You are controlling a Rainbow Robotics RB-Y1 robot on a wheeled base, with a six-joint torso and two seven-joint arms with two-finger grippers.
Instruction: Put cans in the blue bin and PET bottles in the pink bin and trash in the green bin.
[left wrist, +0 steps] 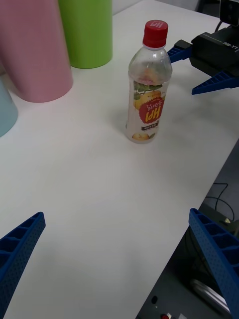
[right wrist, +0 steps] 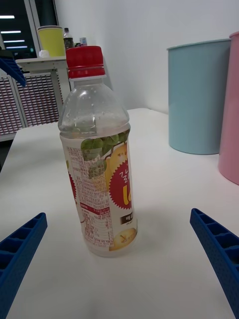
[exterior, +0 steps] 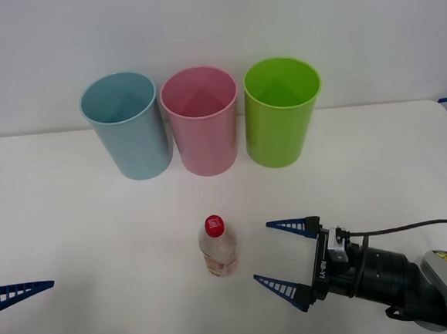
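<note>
The PET bottle is standing upright on the white worktop, in front of the pink bin and well apart from it. The right gripper is sitting just beside the bottle with its fingers spread wide and nothing between them — aimed at it but not yet around it. The risk lies here: the bottle is light, empty and tall, so one finger arriving first may be tipping it over or nudging it away. The left gripper, also open, is waiting at the near left edge. The blue bin and green bin are flanking the pink one closely — a loose release could be landing in the wrong bin.
</note>
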